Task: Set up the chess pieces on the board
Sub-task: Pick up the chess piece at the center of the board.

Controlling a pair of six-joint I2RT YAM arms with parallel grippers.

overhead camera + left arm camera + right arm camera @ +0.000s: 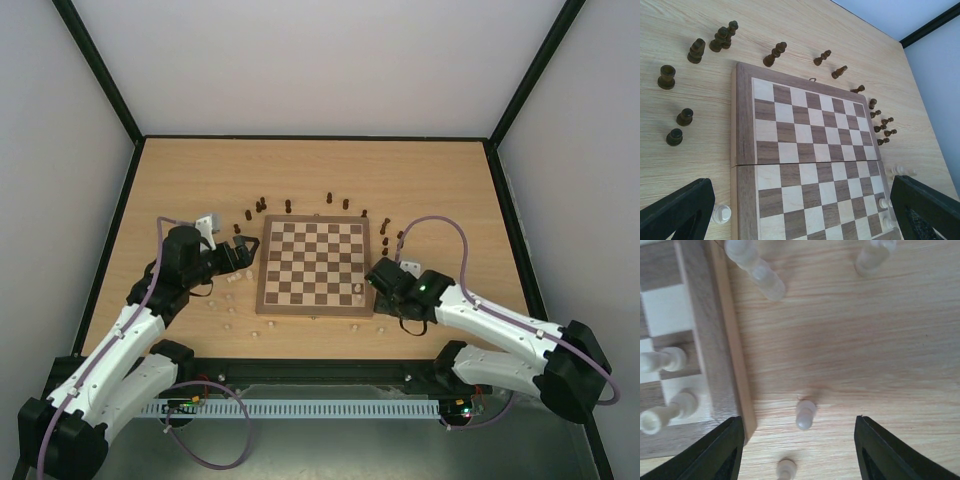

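Observation:
The board (314, 262) lies mid-table with two cream chess pieces (358, 293) on its near right corner squares. Dark chess pieces (288, 206) stand off the board along its far and right sides. My left gripper (247, 257) hovers open at the board's left edge, and in its wrist view the board (800, 145) fills the gap between its fingers (680, 210). My right gripper (374, 288) is open just off the board's near right corner. A cream pawn (805, 415) stands on the table between its fingers (710, 455), untouched. The two placed cream pieces (660, 360) show at the left.
More cream pieces stand on the table left of the board (228, 298), in front of it (272, 323), and near the right gripper (757, 265), (871, 255), (786, 470). Dark pieces (695, 50) crowd the far left corner. A cream piece (721, 214) sits by the left finger.

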